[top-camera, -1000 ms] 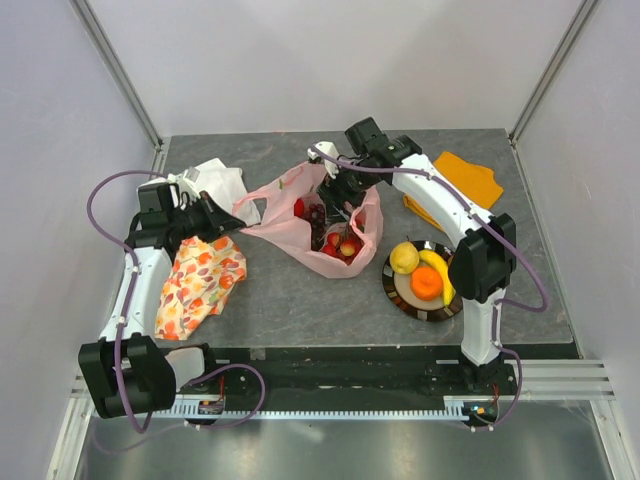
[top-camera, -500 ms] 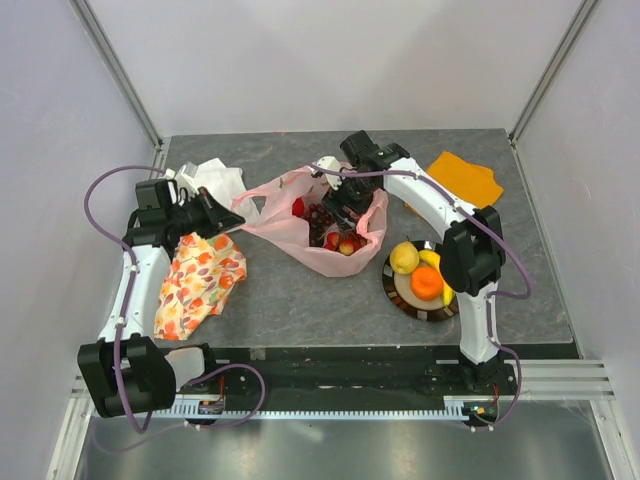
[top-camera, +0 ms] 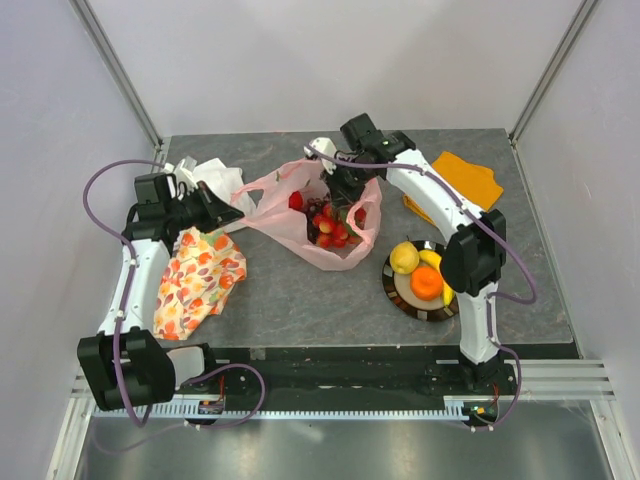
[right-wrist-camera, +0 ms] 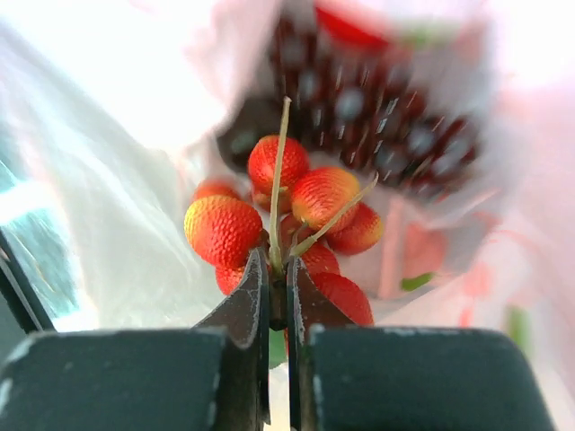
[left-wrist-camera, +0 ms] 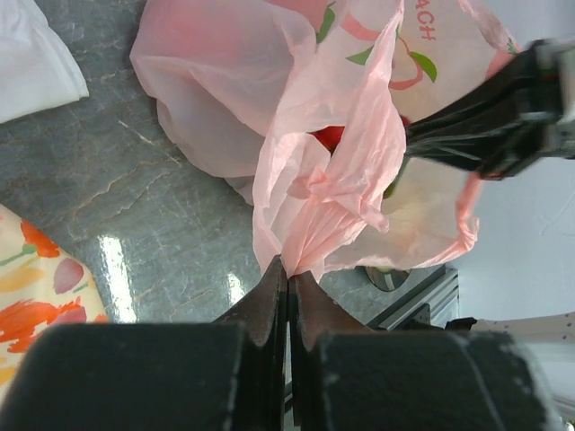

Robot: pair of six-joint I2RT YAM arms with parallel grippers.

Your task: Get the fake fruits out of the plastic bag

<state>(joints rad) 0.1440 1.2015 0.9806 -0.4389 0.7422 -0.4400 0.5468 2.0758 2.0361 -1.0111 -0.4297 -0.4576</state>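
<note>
Bag: thin pink plastic bag (top-camera: 272, 205) mid-table, limp and crinkly, its gathered edge pinched by the clenched left gripper (left-wrist-camera: 287, 269) | Cluster: red berry cluster (right-wrist-camera: 319, 197) at the bag mouth near grape bunch (right-wrist-camera: 377, 117); light, glossy, likely slippery | Hold: right gripper (right-wrist-camera: 277, 274) clamped on thin stem (right-wrist-camera: 280, 162), probably bendable

Only readable bit I can spot is on the pink plastic bag (left-wrist-camera: 225, 99). Reddish printed letters "ACH" sit beside a green leaf print, with the start cut off by the picture's top edge. Nothing else is legible.
</note>
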